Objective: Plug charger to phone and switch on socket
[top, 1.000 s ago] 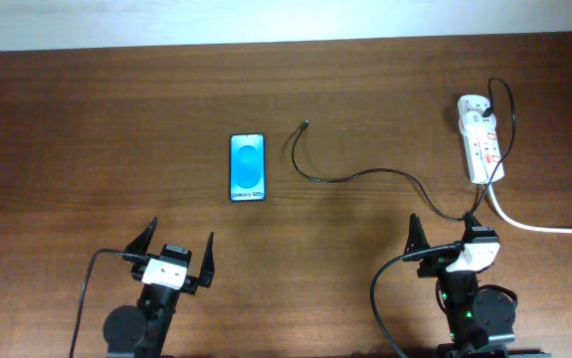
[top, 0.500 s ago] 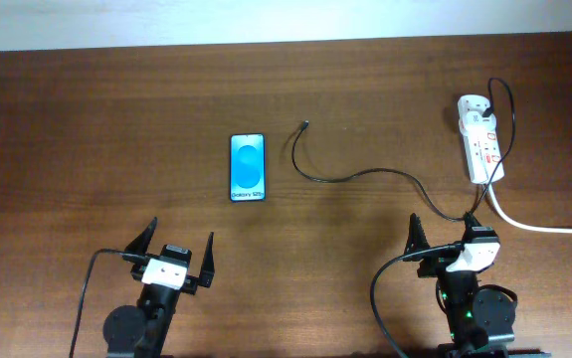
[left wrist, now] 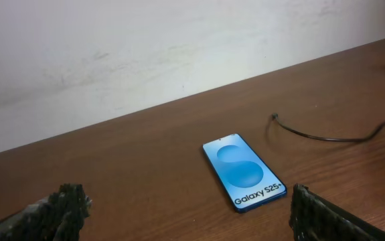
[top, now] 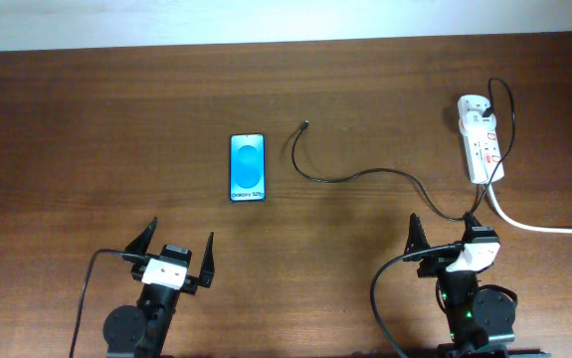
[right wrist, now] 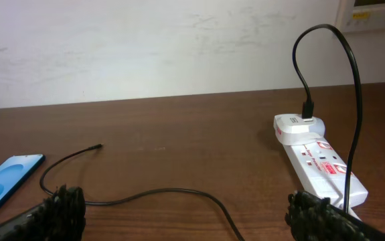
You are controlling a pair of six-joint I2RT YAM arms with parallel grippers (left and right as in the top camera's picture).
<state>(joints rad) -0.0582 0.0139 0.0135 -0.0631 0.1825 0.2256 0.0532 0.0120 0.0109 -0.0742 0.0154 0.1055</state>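
Observation:
The phone (top: pixel 248 167) lies flat mid-table, blue screen up; it shows in the left wrist view (left wrist: pixel 244 171) and at the left edge of the right wrist view (right wrist: pixel 5 181). The charger cable (top: pixel 365 176) curves from its plug tip (top: pixel 306 124) beside the phone to the white socket strip (top: pixel 481 139) at the right. The cable also shows in the right wrist view (right wrist: pixel 159 193), with the socket (right wrist: pixel 319 164). My left gripper (top: pixel 177 244) is open and empty near the front edge. My right gripper (top: pixel 443 227) is open and empty, just in front of the cable.
A thick white cord (top: pixel 544 227) runs from the socket off the right edge. A pale wall (left wrist: pixel 145 47) stands behind the table's far edge. The robots' own black cables loop at each arm base (top: pixel 85 293).

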